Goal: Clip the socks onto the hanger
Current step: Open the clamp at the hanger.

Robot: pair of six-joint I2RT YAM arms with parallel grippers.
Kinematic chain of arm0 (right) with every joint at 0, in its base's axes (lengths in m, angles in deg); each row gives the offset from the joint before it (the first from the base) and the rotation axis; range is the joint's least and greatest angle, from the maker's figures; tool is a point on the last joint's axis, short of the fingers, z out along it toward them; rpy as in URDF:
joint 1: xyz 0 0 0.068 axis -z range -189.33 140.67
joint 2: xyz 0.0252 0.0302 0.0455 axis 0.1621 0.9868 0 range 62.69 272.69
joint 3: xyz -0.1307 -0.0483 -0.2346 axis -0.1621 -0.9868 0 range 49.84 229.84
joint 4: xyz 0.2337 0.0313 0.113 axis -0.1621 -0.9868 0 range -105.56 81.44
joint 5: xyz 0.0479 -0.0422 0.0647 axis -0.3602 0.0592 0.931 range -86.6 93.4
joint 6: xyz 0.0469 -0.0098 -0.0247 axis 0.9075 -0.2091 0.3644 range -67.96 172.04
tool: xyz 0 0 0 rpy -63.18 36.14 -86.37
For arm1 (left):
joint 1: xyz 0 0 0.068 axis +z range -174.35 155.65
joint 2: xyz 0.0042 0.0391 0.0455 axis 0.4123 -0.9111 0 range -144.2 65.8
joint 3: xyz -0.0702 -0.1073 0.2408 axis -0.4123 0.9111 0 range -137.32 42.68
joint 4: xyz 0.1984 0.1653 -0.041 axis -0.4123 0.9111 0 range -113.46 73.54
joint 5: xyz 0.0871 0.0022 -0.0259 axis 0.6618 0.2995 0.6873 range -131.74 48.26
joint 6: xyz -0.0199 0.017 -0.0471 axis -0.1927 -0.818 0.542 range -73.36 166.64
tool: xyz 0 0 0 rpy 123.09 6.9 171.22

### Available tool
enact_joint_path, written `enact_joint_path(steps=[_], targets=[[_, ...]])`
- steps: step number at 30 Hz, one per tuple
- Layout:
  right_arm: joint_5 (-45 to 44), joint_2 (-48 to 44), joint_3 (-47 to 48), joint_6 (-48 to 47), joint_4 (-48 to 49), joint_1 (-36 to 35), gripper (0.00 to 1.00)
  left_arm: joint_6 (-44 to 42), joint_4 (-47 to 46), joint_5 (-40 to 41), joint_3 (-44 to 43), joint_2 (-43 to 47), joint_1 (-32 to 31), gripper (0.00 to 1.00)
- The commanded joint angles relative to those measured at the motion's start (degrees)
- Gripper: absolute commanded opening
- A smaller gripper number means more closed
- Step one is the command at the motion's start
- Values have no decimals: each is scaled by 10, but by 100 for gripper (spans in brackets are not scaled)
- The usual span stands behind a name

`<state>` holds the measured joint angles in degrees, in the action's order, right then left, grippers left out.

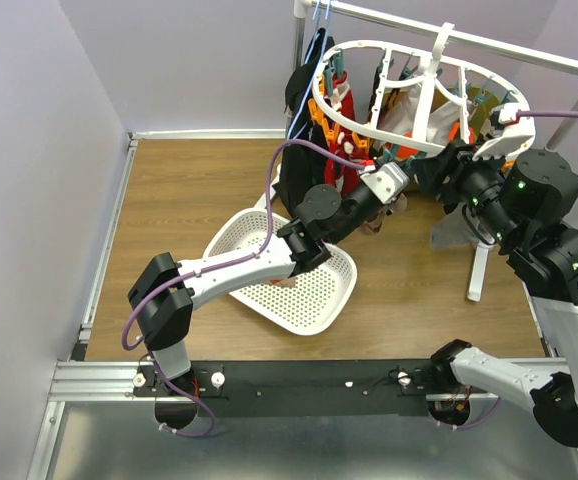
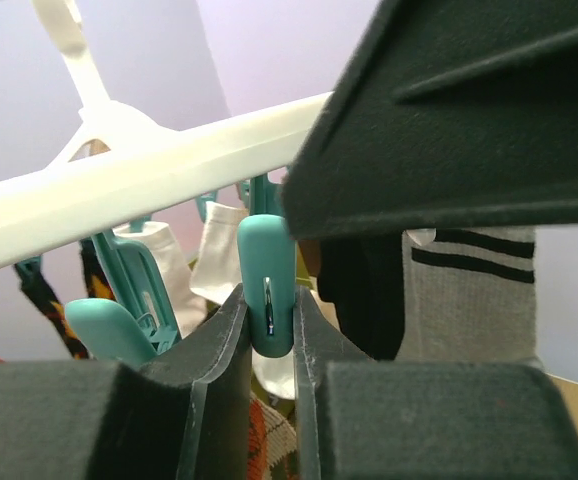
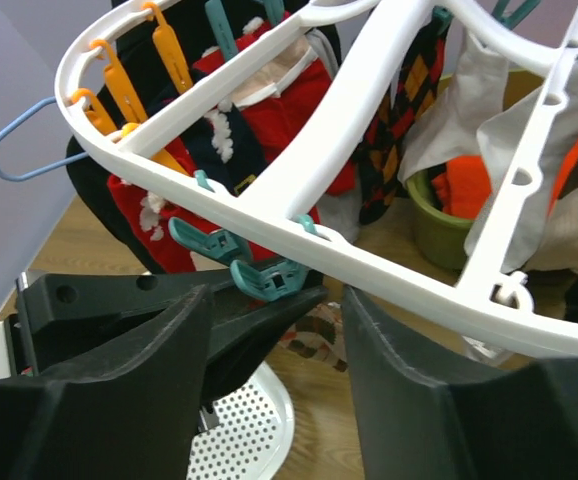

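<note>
The white oval hanger (image 1: 369,125) hangs from the back rail, with red, navy and argyle socks (image 3: 299,110) clipped to it. My left gripper (image 2: 266,305) is raised to the hanger's near rim (image 2: 149,180) and is shut on a dangling teal clip (image 2: 266,255). An argyle sock (image 2: 269,440) lies just below that clip, between my fingers. My right gripper (image 3: 279,300) is open and empty, right under the rim (image 3: 399,290). It faces the same teal clip (image 3: 269,278) and the argyle sock (image 3: 314,330). In the top view both grippers meet at the rim: left (image 1: 401,178), right (image 1: 447,162).
A white perforated basket (image 1: 289,270) lies on the wooden floor under the left arm. A black garment on a blue wire hanger (image 3: 19,150) hangs left of the ring. A green container (image 3: 439,225) stands behind. A grey striped sock (image 2: 469,290) hangs nearby.
</note>
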<state>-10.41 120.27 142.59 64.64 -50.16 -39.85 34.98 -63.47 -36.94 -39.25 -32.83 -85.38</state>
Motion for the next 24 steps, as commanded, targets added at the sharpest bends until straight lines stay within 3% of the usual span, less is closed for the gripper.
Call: enact_joint_path(steps=[1,12,21,24], targets=[[35,10,-3,17,16,-2,65,31,13,-41,-9,18,3,0],[-10,32,-20,19,48,-2,68,52,23,-66,-6,26,3,0],[-39,26,-52,9,92,-2,54,52,25,-77,-6,26,3,0],[-46,20,-61,5,107,-2,44,53,27,-79,-6,26,3,0]])
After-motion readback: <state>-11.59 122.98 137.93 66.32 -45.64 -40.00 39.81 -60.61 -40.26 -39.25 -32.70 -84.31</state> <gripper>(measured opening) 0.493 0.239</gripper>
